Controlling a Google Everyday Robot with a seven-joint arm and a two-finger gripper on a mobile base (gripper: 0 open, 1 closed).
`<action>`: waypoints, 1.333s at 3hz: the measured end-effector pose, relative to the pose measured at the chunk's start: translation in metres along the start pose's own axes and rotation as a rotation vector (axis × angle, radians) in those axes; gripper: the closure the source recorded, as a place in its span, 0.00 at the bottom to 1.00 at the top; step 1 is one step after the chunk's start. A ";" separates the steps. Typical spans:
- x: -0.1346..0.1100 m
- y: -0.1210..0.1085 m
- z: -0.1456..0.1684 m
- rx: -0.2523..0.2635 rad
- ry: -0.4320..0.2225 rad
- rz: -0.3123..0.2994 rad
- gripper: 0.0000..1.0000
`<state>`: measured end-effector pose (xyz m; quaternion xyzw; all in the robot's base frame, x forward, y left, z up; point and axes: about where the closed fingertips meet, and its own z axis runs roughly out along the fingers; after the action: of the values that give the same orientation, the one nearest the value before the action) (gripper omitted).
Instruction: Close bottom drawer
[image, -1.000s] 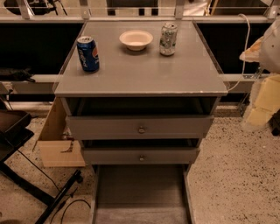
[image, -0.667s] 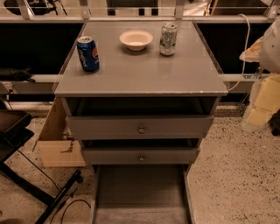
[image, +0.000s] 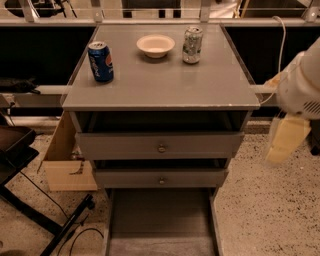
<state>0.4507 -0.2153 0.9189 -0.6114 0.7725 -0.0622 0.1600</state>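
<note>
The bottom drawer (image: 160, 217) stands pulled out. The gripper (image: 286, 140) hangs right of the cabinet (image: 160, 85); it is open.

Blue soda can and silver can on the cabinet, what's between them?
In the camera view, a white bowl lies between the blue soda can and the silver can. The gripper hangs right of the cabinet.
</note>
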 end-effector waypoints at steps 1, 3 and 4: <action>0.018 0.042 0.085 -0.027 0.044 0.037 0.00; 0.077 0.144 0.217 -0.196 0.137 0.084 0.00; 0.103 0.177 0.258 -0.294 0.144 0.182 0.00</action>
<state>0.3497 -0.2457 0.6073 -0.5500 0.8347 0.0224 0.0181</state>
